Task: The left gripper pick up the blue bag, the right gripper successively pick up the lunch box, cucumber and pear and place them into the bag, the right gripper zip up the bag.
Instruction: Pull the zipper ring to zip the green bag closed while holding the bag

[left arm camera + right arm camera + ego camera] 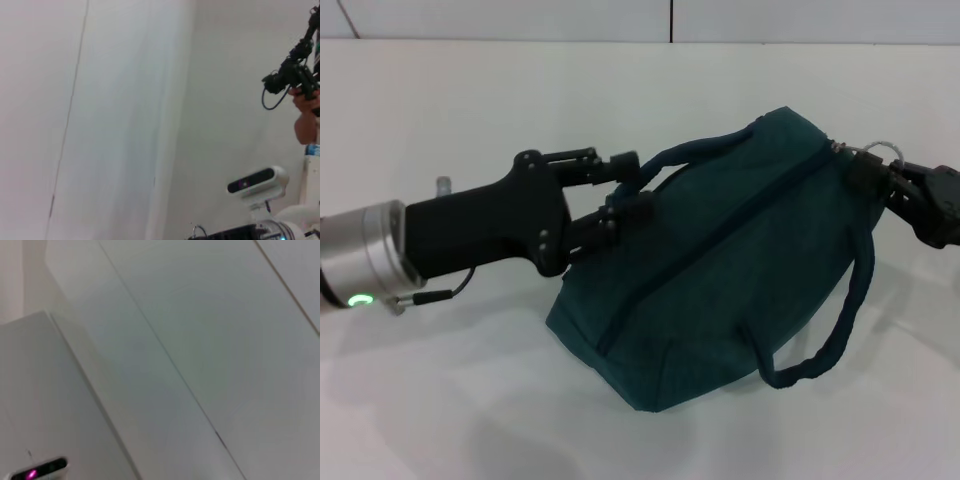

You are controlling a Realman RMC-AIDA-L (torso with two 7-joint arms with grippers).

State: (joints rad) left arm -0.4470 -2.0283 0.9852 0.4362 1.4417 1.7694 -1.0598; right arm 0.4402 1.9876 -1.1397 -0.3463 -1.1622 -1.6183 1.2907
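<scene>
Flanking zipped bag (pixel 720 270), both tools

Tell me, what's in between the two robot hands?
The bag. In the head view, the left gripper is open at its handle and the right gripper is at its zipper end.

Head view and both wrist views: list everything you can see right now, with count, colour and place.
bag: one, dark teal-blue, on the white table, zip line running closed along its top.
bag handles: two, same colour; one at the left gripper, one looping down the right side.
zip pull ring: one, whitish cord, at the bag's right end.
table: one, white.
camera: one, white, seen in the left wrist view.
left gripper: black, partly open at the bag handle.
right gripper: black, at the zip pull.
</scene>
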